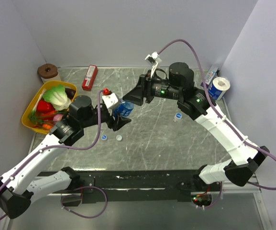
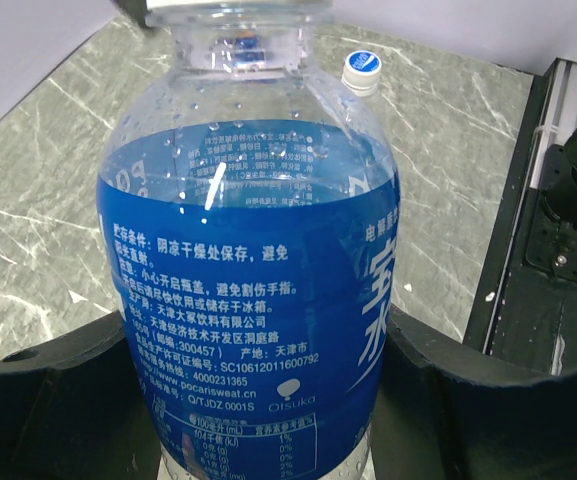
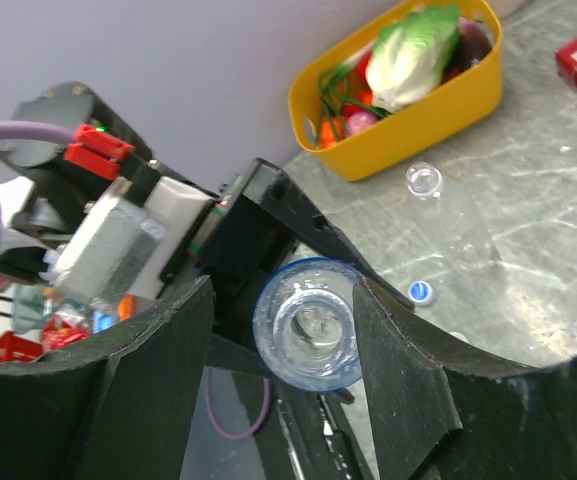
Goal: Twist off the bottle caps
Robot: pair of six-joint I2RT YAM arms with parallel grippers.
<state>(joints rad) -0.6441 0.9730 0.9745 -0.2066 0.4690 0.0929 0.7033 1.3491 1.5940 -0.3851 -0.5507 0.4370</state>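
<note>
My left gripper is shut on a blue-labelled bottle and holds it off the table, neck toward the right arm. My right gripper is open around the bottle's neck. One finger lies close against it; the other stands apart. The bottle's mouth shows open, with no cap on it. Three bottle caps lie loose on the table: a blue one, a white one and a blue-and-white one. A second clear bottle lies uncapped near the basket.
A yellow basket of toy vegetables stands at the left edge. A red box lies at the back, with a brown roll in the back left corner. A toilet roll stands at the back right.
</note>
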